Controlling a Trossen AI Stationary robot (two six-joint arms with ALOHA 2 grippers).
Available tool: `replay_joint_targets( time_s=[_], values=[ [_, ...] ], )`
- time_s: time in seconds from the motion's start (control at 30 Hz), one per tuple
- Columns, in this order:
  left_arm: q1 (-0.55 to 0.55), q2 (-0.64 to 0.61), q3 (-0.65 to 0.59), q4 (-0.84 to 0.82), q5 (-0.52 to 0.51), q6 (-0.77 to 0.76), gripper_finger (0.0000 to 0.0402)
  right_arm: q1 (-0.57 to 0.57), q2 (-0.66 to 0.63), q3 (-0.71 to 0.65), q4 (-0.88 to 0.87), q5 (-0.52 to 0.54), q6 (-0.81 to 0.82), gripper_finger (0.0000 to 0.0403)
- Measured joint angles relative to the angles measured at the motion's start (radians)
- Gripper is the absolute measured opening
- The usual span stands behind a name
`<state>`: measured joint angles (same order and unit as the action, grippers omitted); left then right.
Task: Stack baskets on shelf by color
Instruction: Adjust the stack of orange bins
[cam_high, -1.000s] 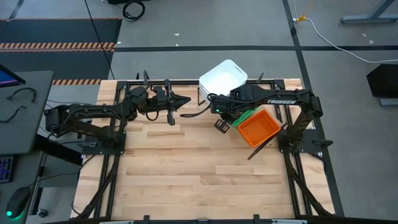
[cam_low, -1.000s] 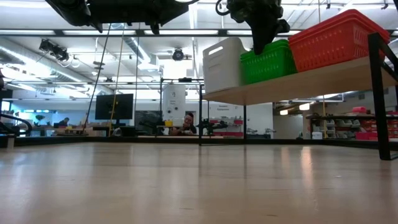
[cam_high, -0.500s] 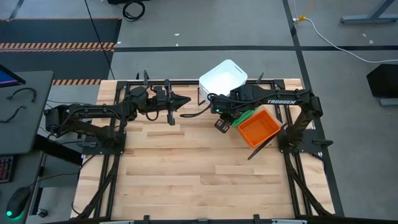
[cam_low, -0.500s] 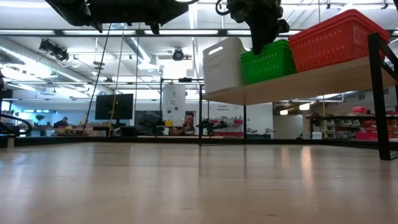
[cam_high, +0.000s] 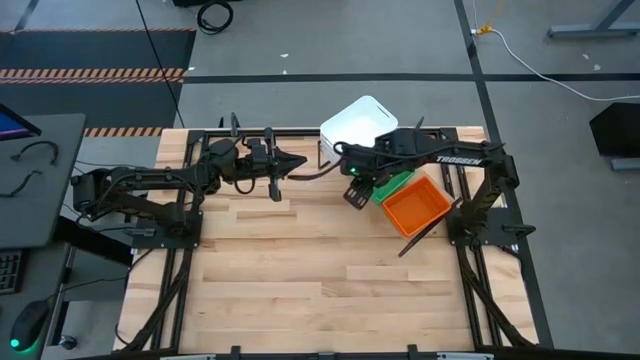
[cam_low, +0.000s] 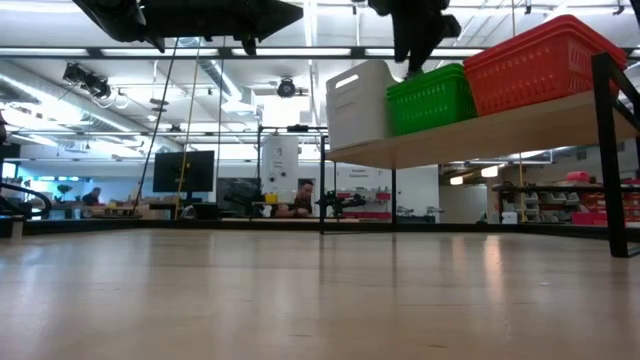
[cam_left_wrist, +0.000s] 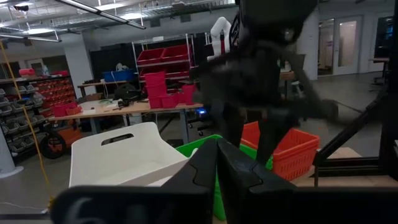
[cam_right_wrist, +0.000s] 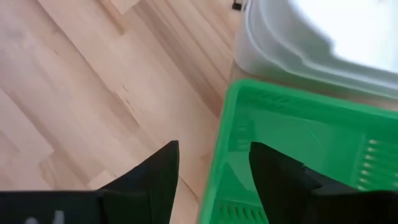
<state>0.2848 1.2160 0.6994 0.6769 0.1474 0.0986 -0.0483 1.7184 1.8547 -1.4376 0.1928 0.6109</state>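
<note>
Right gripper (cam_right_wrist: 211, 165), fingers spread and empty, hovers over the green basket (cam_right_wrist: 298, 155) on the shelf (cam_low: 500, 125); grasping the basket comes next.

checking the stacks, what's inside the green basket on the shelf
In the right wrist view the green basket looks empty where its floor shows. The far part runs out of frame, and the right end effector, open, hides a strip near the rim.
</note>
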Motion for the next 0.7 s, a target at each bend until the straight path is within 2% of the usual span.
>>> replay_joint_targets(
  time_s=[0.33, 0.43, 0.7],
  values=[
    [0.0, 0.0, 0.0, -0.001, 0.0, 0.0, 0.0031, 0.025, -0.012, 0.121, -0.128, -0.026, 0.049, 0.0199],
    [0.0, 0.0, 0.0, -0.001, 0.0, 0.0, 0.0028, 0.055, -0.034, 0.122, -0.13, -0.086, 0.116, 0.0199],
    [0.0, 0.0, 0.0, -0.001, 0.0, -0.002, 0.0029, 0.194, -0.052, 0.113, -0.133, -0.093, 0.34, 0.0199]
  ],
)
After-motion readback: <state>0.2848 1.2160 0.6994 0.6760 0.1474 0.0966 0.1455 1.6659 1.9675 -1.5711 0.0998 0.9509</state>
